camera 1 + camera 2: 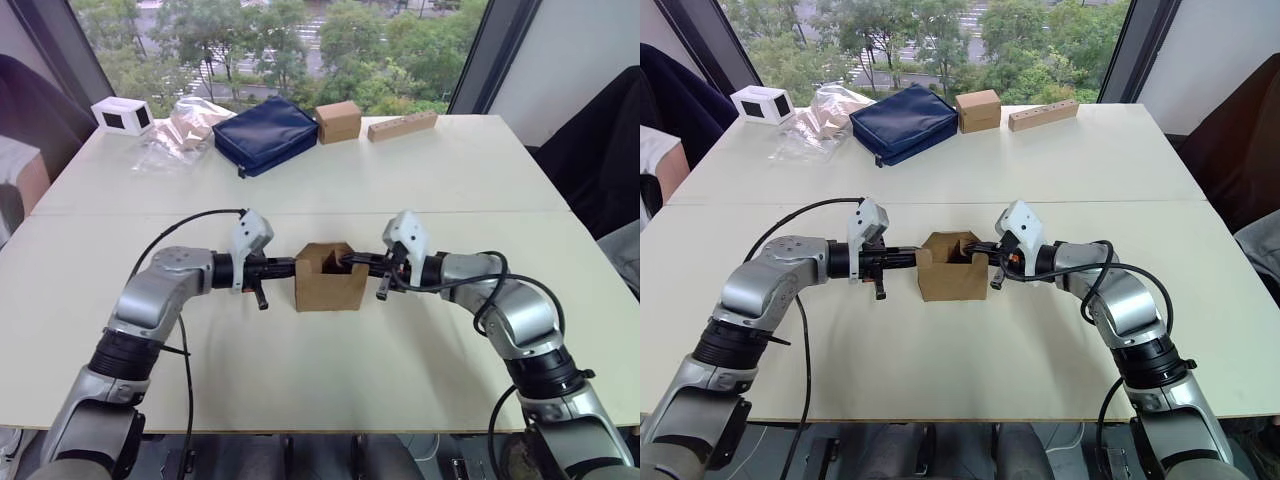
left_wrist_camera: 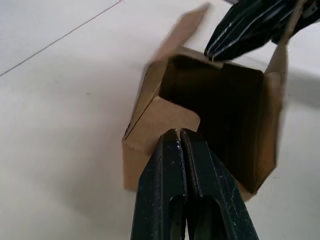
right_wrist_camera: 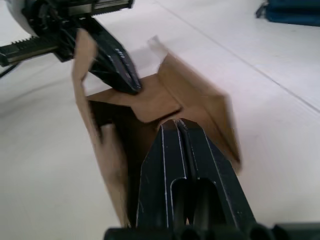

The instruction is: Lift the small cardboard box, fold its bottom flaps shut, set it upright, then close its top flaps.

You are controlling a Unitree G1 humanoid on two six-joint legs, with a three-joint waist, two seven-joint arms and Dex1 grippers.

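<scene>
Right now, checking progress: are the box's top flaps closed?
No, the small cardboard box stands open-topped on the table, its flaps up and its interior showing.

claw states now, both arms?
Left claw: shut, tips pressing a flap of the small cardboard box.
Right claw: shut, tips at the opposite flap.

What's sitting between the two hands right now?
The small cardboard box, upright on the table with its top flaps open. The left hand and right hand press in from opposite sides, as the left eye view shows.

one small cardboard box (image 1: 330, 285), two claws, left claw (image 1: 290, 268), right claw (image 1: 352, 262), one blue pouch (image 1: 266, 133)
</scene>
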